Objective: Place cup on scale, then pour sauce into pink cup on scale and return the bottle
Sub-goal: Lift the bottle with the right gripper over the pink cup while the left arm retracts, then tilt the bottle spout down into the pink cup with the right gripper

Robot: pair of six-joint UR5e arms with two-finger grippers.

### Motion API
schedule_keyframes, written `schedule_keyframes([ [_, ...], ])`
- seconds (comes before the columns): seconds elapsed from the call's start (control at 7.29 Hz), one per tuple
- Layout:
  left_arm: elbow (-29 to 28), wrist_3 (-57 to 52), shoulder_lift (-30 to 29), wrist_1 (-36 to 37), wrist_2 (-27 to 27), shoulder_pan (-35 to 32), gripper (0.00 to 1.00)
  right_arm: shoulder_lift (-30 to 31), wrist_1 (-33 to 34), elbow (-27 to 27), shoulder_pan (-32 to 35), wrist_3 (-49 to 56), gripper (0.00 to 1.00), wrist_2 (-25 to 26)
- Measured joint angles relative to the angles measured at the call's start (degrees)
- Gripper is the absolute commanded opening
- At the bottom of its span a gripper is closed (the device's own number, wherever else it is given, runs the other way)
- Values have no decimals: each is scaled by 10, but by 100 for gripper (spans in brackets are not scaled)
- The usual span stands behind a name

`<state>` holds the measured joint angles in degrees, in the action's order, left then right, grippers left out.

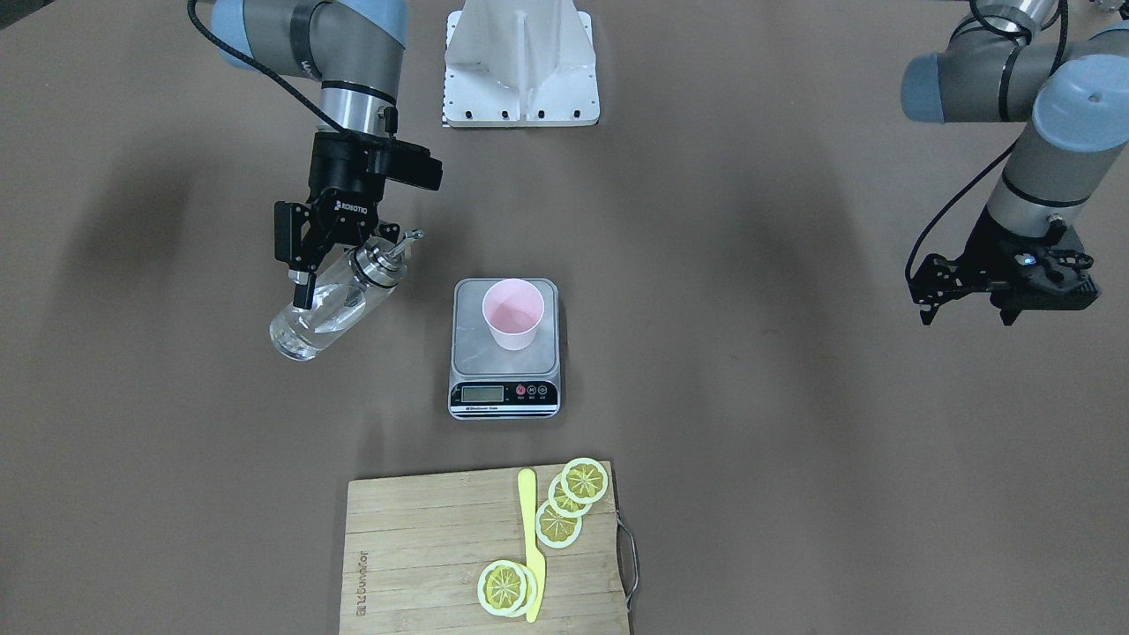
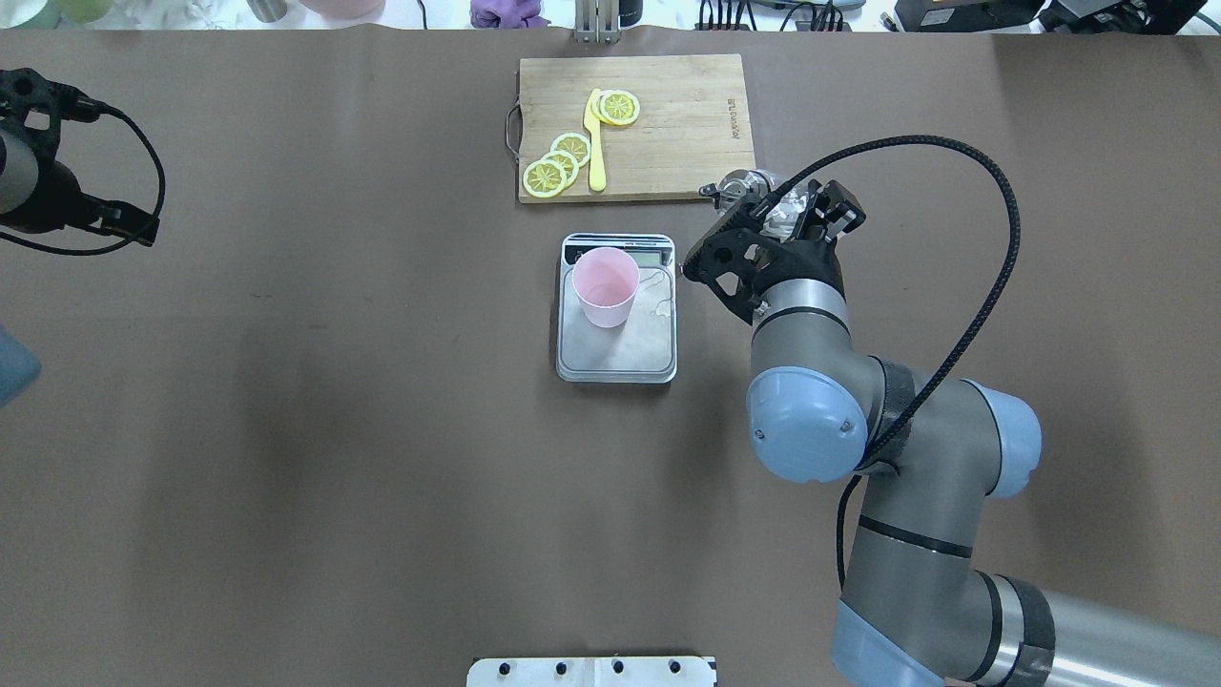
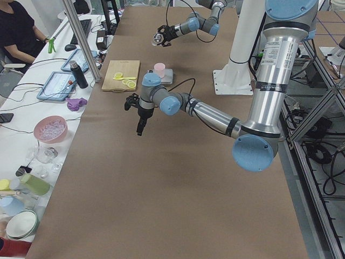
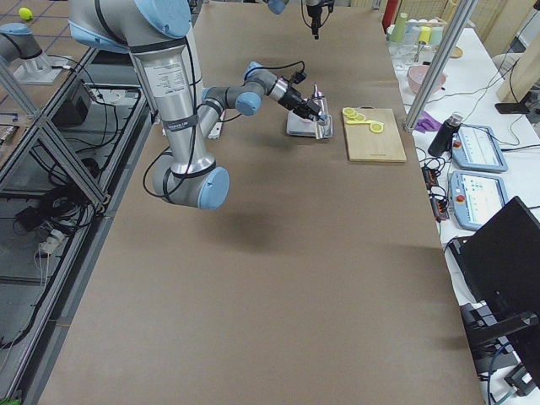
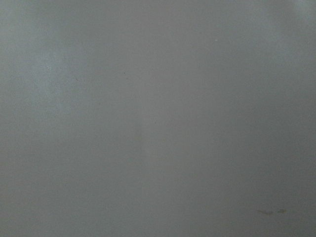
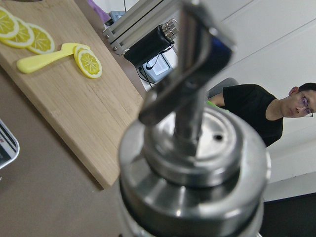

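Pink cup [image 1: 512, 314] upright, off-centre on the steel platform of the scale [image 1: 504, 362]. Clear glass bottle [image 1: 331, 304] aloft beside scale, tilted, spout uppermost; colourless sauce [image 1: 309, 331] at base end.

My matt black right gripper [image 1: 328, 287] clasps a glossy clear glass bottle [image 1: 304, 331], its silver metal cap [image 6: 192, 148] mirror-shiny. The small scale's [image 1: 504, 357] steel platform looks brushed; the brown tabletop [image 1: 794, 441], matt.

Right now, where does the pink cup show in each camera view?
Exterior front-facing: cup at centre, standing on the scale.
Overhead exterior: cup at centre, slightly above the middle.
Exterior left: cup upper middle, far down the table.
Exterior right: cup upper middle, partly hidden.
Left wrist-mounted: not in it.
Right wrist-mounted: not in it.
Shared landmark: the wooden cutting board, beyond the scale from the robot.
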<state>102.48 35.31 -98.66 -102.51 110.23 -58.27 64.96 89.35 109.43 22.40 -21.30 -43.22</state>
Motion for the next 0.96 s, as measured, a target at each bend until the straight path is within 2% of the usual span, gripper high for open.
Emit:
schedule_keyframes([
  [0.27,-15,0,0,-2,-1,0,98,-7,29,-3,-8,73,0,40],
  [0.55,-26,0,8,3,-2,-6,98,-24,37,-23,-14,104,0,55],
  [0.96,-39,-8,17,5,-1,-21,98,-73,38,-101,-19,116,0,69],
])
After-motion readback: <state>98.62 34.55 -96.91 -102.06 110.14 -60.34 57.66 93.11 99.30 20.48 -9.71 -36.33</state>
